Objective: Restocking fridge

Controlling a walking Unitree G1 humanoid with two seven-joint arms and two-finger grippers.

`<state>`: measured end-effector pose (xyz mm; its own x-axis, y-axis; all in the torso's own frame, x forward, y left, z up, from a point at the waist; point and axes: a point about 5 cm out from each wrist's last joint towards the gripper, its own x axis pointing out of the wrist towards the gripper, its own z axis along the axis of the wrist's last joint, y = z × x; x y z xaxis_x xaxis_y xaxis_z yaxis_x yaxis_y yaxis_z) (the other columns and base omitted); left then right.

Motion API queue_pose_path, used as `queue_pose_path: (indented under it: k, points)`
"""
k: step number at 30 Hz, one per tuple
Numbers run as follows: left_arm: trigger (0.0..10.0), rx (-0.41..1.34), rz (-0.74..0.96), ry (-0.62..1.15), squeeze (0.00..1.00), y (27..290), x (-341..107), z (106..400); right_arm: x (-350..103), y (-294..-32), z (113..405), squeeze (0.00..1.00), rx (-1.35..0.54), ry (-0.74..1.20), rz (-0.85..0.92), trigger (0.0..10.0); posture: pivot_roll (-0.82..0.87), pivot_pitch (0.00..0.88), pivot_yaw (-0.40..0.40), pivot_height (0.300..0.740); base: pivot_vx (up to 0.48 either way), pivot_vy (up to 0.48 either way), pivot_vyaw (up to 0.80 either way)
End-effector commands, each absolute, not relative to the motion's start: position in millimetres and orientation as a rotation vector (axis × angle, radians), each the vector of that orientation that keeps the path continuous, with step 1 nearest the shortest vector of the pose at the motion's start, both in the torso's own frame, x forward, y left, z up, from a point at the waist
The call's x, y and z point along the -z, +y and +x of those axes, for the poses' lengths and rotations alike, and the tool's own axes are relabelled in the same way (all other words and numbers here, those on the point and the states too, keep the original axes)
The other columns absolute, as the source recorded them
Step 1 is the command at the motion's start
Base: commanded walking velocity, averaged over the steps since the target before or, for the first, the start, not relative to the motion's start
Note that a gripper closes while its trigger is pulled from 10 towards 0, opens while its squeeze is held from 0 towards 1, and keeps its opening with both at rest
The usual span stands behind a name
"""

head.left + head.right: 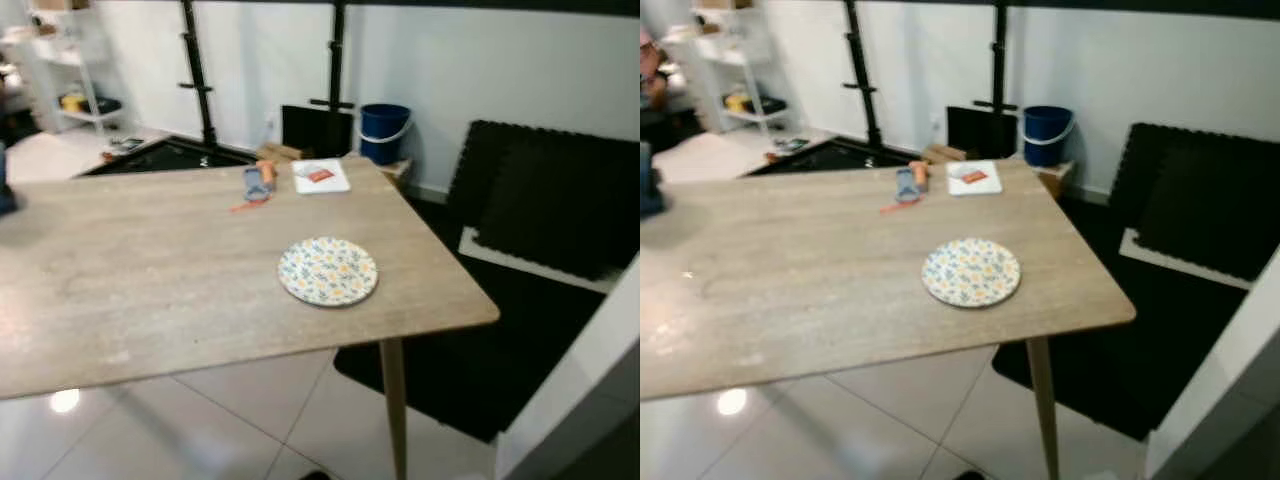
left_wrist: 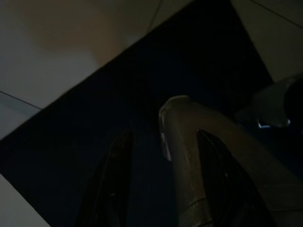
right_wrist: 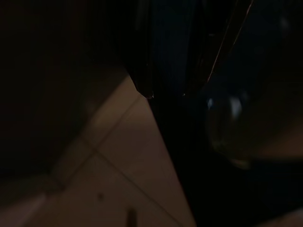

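1. Fridge goods are carried by neither arm, so far as can be judged. The left gripper point(image 2: 163, 139) hangs low over a black floor mat point(image 2: 94, 118) and pale tiles. Its two dark fingers point(image 2: 118, 179) are spread apart, released. A pale rounded shape point(image 2: 189, 161) is seen between them, and what it is cannot be made out.
2. The right gripper point(image 3: 165, 90) is likewise held low over tiled floor point(image 3: 118, 156) in deep shade. Whether it is released or clenched cannot be told.
3. Further out, a long wooden bench point(image 1: 150, 280) is seen from the head camera. A flowered plate point(image 1: 328, 271) lies near its right end with nothing on it. At the far edge a white board point(image 1: 320, 176) with a small red item is set just beside a grey-blue object point(image 1: 255, 182) and some orange pieces.
4. Beyond the bench a blue bucket point(image 1: 385, 132) stands by the wall, and black mats point(image 1: 560, 200) lean further right. A slanted white panel point(image 1: 590, 380) crosses the lower right corner. Whether it belongs to the fridge cannot be told.
5. The step in hand is judged to be an approach or search, with both arms idle and the restocking proper not yet begun.
6. The next move is judged to call for locating the goods to be stored, perhaps those at the bench's far edge. A position within reach of them would be needed before a gripper is raised.
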<state>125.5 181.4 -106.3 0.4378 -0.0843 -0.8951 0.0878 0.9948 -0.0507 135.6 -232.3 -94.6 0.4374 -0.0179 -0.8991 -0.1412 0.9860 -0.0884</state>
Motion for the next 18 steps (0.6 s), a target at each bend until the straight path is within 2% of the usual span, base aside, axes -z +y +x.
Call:
queue_pose_path:
  k: [1, 18]
  points:
    - [10.0, 0.097, 0.013, 1.14, 0.0, 185.5, 108.4, 118.2, 98.9, -230.6, 124.5, 0.0, -0.079, 1.153, -0.16, 10.0, -0.04, 0.017, -0.001, 0.74, 0.0, 0.0, 0.0]
    - [10.0, 0.089, 0.018, 1.141, 0.0, 184.3, 108.8, 117.4, 99.1, -230.9, 123.9, 0.0, -0.067, 1.154, -0.159, 10.0, -0.04, 0.023, -0.001, 0.74, 0.0, 0.0, 0.0]
